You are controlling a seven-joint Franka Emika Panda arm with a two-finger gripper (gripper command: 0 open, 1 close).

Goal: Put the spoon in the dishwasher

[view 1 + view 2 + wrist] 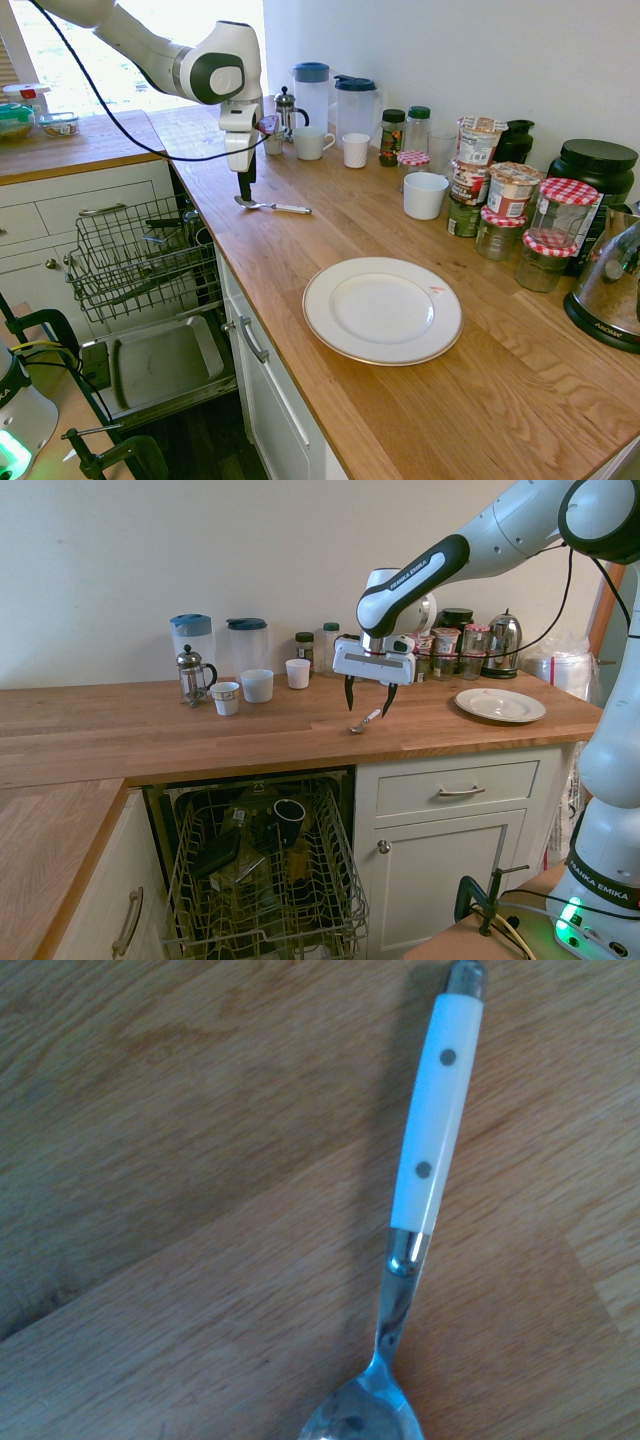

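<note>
Gripper (368, 699) spread wide, holding nothing, hanging well above the spoon (365, 721) near picture centre. Spoon flat on the counter (150, 730) (pale handle with two rivets in the wrist view). Dishwasher (262, 875) open, lower left, rack pulled out. "FRANKA EMIKA" legible on the arm (415, 570).

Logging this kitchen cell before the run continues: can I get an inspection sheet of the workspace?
Surface: wooden worktop, dry, no spills seen.
Job's things: spoon flat on the worktop, white handle; dishwasher open, rack pulled out, a cup and dark items inside.
Clutter: white plate, jars, two jugs, cafetiere, mugs, kettle.
End effector: open, empty, pointing down above the spoon.
Cables: black cable trailing from the arm.
Surroundings: white cabinet drawers, plain wall.
</note>
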